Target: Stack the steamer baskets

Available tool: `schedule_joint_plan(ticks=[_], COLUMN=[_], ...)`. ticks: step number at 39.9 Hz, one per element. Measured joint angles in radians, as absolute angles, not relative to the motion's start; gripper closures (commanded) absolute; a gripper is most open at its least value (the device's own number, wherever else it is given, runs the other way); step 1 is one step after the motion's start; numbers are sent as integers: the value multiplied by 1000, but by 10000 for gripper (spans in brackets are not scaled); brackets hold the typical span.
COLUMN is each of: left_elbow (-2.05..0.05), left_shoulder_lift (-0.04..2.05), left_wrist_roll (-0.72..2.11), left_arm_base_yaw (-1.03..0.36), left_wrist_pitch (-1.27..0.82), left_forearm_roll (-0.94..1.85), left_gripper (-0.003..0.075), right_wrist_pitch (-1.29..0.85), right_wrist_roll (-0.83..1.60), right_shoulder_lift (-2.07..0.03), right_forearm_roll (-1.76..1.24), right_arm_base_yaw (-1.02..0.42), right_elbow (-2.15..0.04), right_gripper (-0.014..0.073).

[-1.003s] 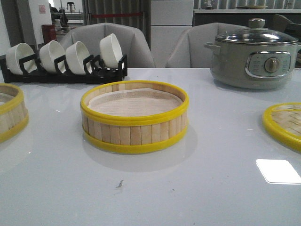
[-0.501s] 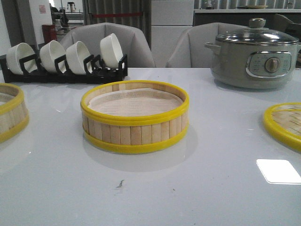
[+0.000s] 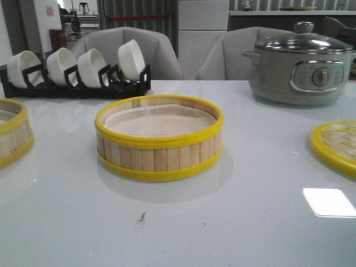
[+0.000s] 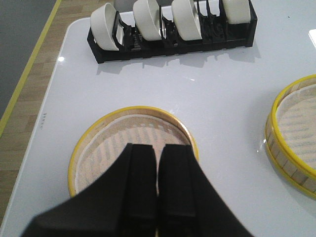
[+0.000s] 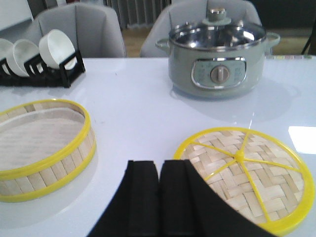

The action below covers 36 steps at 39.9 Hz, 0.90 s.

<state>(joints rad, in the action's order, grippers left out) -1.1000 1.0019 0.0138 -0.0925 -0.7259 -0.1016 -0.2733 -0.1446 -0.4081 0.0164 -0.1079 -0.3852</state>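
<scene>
Counted 2 steamer baskets on the counter [image 3: 250,222]: one centre [image 3: 159,139], one at the left edge [image 3: 12,133], part cut off in the front view. 1 woven lid [image 3: 335,146] w/ yellow rim, right side. 1 electric pot [image 3: 300,64] w/ glass lid at the back right. 1 black rack [image 3: 75,83] holding 4 white bowls [image 3: 92,67]. 2 grey chairs [image 3: 128,50] behind the counter. 2 grippers, one per wrist view: left [image 4: 158,163], right [image 5: 159,177].

White table [image 3: 222,222] bears baskets [image 3: 159,138], lid [image 3: 336,146], cooker [image 3: 300,64], rack [image 3: 78,83].
</scene>
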Motion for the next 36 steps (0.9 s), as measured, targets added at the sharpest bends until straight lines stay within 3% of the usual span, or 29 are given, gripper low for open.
schedule_joint_plan(ticks=[8,14,36], left_elbow=[-1100,-1100,-1100], left_shoulder_lift=[1002,1002,1002], left_wrist_roll=[14,14,14], left_arm_base_yaw=[-94,-94,-94], left_wrist_pitch=[-726,-726,-748], left_forearm_roll=[-102,-102,-88], left_gripper=[625,625,625], right_wrist_pitch=[-387,-411,-366], right_wrist_roll=[-146,-146,-146], right_shoulder_lift=[-709,-823,-872], right_forearm_roll=[16,16,14], right_arm_base_yaw=[-108,-108,-108], right_elbow=[-629,-739,-779], right_gripper=[544,544,533])
